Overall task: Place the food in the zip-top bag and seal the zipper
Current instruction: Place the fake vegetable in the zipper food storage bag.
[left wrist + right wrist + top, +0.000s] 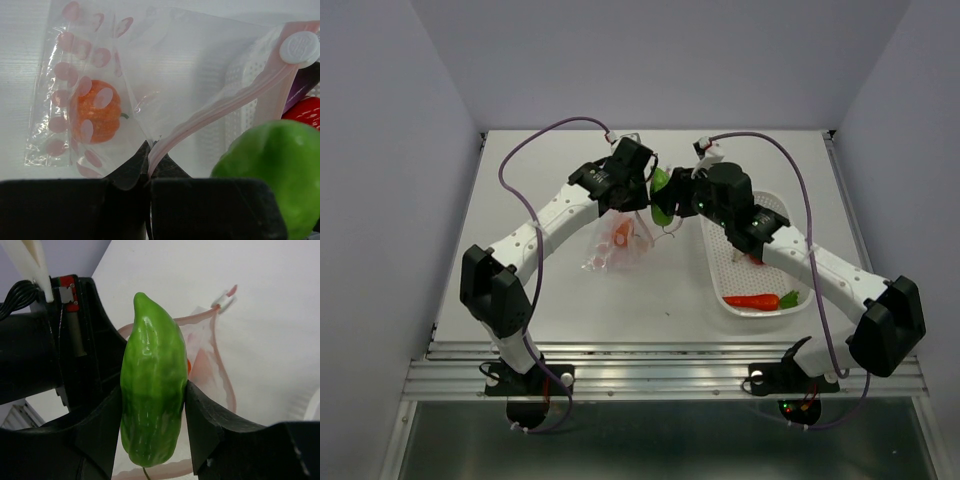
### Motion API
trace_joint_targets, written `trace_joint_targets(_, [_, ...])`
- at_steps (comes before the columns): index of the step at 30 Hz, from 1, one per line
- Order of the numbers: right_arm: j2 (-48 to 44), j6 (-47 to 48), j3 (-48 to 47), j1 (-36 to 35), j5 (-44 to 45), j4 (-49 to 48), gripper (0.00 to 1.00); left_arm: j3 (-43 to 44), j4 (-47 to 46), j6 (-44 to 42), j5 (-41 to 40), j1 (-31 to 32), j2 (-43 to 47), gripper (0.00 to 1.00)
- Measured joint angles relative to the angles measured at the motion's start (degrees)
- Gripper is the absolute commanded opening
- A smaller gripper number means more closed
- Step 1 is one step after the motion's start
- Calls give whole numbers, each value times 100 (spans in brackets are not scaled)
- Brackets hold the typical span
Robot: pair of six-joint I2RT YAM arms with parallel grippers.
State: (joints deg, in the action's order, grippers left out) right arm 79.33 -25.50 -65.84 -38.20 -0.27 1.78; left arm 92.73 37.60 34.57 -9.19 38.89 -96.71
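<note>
one green pod (152, 390) in right fingers (215, 427); left fingers (210, 207) pinch zipper (220, 110).

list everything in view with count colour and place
zip-top bag: 1, clear with pink dots, left of centre
zipper: 1, pink, along bag's lifted mouth edge
pumpkin: 1, orange, inside the bag
green pod: 1, green, at the bag's open mouth
basket: 1, white perforated, right side
carrot: 1, orange-red with green top, basket's near end
red pepper: 1, red, in basket
eggplant: 1, purple, beside pepper, mostly hidden
table: 1, white, under everything
left hand: 1, black, shut on zipper
right hand: 1, black, shut on green pod
</note>
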Motion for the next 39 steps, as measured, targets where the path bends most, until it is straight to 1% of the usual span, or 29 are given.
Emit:
trace_joint_targets(8, [96,-46,0,-131,-24,-94,30,42,13,28,17,0,-66,0])
trace_joint_targets(11, [96,-63,2,-186,59,-94,33,42,15,26,15,-2,-66,0])
trace_joint_targets(15, [96,-87,2,-256,181,-94,33,42,20,24,13,-2,-66,0])
trace_joint_targets(18, [120,-87,2,-295,284,-94,37,42,28,24,9,-2,-66,0])
trace_joint_targets(21, [192,-92,2,-367,463,-76,39,42,44,24,0,-2,-66,0])
trace_joint_targets(22, [197,-103,2,-385,518,-66,49,46,50,26,-2,-2,-66,0])
trace_joint_targets(23, [199,-114,9,-398,590,-63,53,72,76,28,-2,-2,-66,0])
trace_joint_targets(24, [199,-129,13,-415,651,-66,54,90,85,33,-7,-2,-66,0])
trace_joint_targets(26, [199,-151,44,-428,822,-76,60,116,85,50,-28,-2,-61,0])
trace_joint_targets(29, [199,-223,114,-433,1027,-66,64,116,85,90,-33,-2,-61,0])
trace_joint_targets(31, [203,-271,114,-439,1154,-50,81,116,85,109,-33,-2,-61,0])
trace_joint_targets(33, [205,-308,109,-442,1252,-50,89,116,94,127,-35,-2,-61,0])
trace_joint_targets(34, [205,-337,107,-448,1309,-46,99,116,101,140,-39,-2,-61,0])
trace_joint_targets(39, [205,-374,70,-463,1403,105,100,122,131,153,-72,-2,-61,0])
